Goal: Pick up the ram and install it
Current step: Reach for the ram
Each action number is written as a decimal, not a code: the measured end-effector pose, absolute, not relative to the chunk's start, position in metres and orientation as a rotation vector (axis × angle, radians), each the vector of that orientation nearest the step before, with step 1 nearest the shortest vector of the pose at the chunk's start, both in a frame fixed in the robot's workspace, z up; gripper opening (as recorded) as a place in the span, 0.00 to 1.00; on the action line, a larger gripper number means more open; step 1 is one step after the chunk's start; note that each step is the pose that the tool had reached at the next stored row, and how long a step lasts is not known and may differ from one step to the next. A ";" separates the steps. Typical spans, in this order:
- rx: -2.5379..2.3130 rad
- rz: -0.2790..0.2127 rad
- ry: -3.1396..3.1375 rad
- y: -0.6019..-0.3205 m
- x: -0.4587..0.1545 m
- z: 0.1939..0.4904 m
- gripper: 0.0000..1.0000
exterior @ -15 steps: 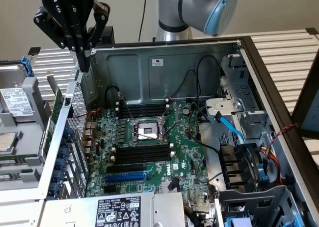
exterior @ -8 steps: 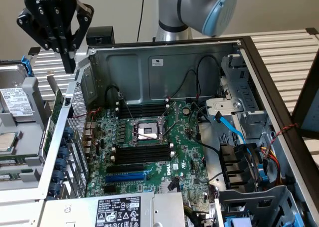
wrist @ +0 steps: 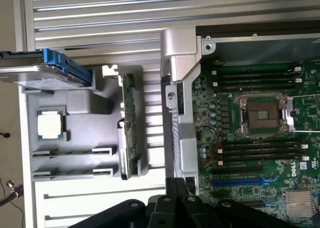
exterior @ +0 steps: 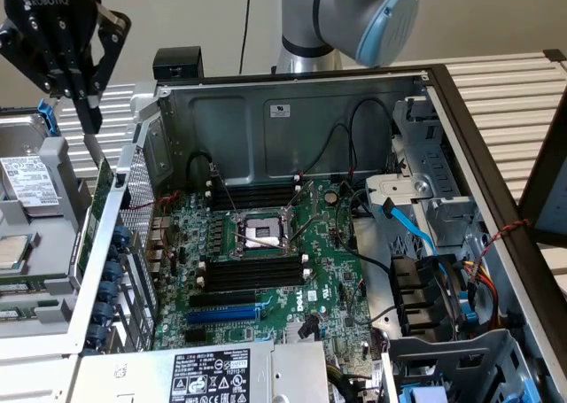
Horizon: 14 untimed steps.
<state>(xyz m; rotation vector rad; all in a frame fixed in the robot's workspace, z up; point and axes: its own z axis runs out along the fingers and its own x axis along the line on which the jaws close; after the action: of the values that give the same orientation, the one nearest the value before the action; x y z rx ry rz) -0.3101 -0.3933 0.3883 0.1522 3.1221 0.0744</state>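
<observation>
- Slatted counter (wrist: 100, 17) carries an open computer case (exterior: 266, 142) beside a grey holder (wrist: 90, 107).
- 2 rams stand on edge in the holder.
- Jaws pressed together, hovering off to the right of them, by the case's edge.

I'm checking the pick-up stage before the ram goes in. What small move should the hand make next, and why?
Probably open the hand. Its fingers are shut and empty, hovering off to the right of the rams, which stand on edge in the grey holder outside the computer case. Shut fingers could not straddle a stick on the way down.
</observation>
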 end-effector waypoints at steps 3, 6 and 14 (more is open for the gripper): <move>0.152 0.074 3.123 -0.393 -0.323 0.388 0.11; 0.152 0.074 3.123 -0.392 -0.337 0.387 0.11; 0.152 0.074 3.123 -0.391 -0.373 0.384 0.11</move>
<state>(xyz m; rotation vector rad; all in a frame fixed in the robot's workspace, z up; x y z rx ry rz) -0.3732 -0.3909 0.3844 0.1521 3.1229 0.0744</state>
